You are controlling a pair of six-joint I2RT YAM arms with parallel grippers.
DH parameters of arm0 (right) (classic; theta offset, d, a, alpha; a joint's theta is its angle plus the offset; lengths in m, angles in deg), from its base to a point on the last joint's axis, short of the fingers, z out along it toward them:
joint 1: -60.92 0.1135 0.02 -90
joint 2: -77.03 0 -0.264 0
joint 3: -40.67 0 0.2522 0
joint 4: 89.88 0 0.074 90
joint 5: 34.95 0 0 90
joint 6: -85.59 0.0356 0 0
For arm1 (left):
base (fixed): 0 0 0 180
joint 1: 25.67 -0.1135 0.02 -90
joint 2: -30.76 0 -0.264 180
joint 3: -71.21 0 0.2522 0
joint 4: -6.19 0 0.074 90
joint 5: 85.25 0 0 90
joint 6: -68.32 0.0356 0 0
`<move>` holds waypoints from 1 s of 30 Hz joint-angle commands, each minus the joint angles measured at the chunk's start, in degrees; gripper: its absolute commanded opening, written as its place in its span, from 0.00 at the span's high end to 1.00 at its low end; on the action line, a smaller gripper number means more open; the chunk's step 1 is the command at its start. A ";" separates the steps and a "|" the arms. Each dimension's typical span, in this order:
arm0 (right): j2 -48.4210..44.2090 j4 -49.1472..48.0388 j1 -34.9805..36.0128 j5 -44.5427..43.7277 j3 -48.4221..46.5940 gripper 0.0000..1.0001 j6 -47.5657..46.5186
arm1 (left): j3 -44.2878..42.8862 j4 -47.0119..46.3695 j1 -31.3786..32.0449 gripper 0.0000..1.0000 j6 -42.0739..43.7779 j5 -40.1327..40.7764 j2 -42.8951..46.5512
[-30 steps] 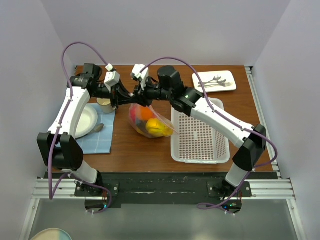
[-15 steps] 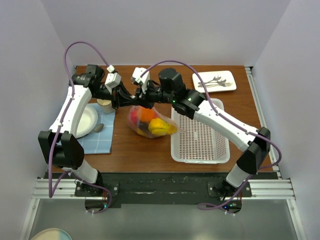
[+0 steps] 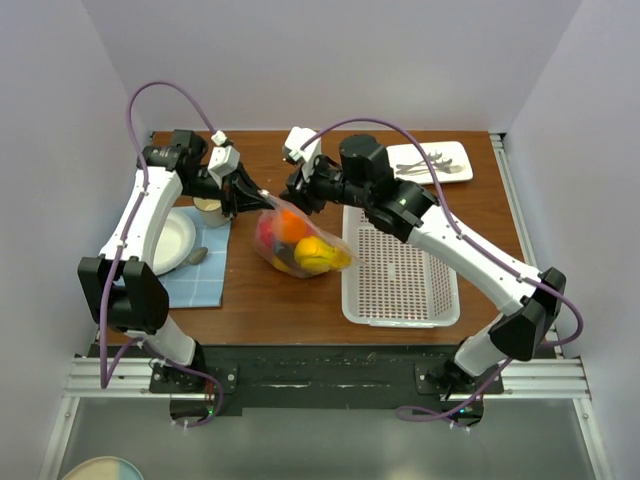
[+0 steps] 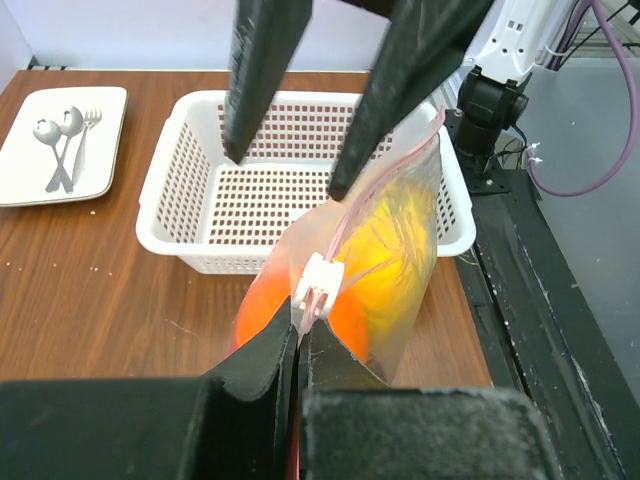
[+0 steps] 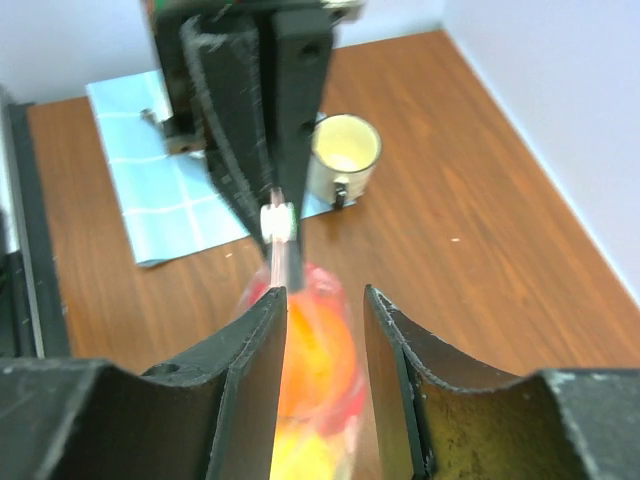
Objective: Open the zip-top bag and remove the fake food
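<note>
The zip-top bag (image 3: pixel 296 242) hangs over the table with the fake food inside: an orange ball (image 3: pixel 292 227), yellow pieces (image 3: pixel 316 252) and red pieces. My left gripper (image 3: pixel 252 196) is shut on the bag's zip strip at its top left corner. In the left wrist view its jaws (image 4: pixel 297 335) pinch the strip just below the white slider (image 4: pixel 318 288). My right gripper (image 3: pixel 298 192) is open, just right of the bag's top. In the right wrist view (image 5: pixel 325 300) the bag (image 5: pixel 315 370) shows blurred between and below its fingers; I cannot tell if they touch it.
A white perforated basket (image 3: pixel 400 275) stands right of the bag. A white tray with cutlery (image 3: pixel 430 162) is at the back right. A beige mug (image 3: pixel 209 209), a white plate (image 3: pixel 165 242) and a spoon lie on a blue cloth (image 3: pixel 195 275) at the left.
My right arm has drawn back to the right, away from the left gripper, and a gap has opened between them. The bag stays hanging from the left gripper.
</note>
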 commanded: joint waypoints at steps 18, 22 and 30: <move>6.50 3.53 1.45 6.00 -10.37 0.52 -0.34 | -3.39 2.00 -0.03 0.98 2.52 -1.27 -0.99; 6.76 4.50 1.54 7.23 -10.72 0.51 -0.70 | -3.30 2.00 -0.03 0.98 2.52 -1.27 -1.25; 7.46 2.75 1.72 5.91 -10.45 0.53 -0.43 | -3.21 2.00 -0.03 0.98 2.52 -1.36 -1.43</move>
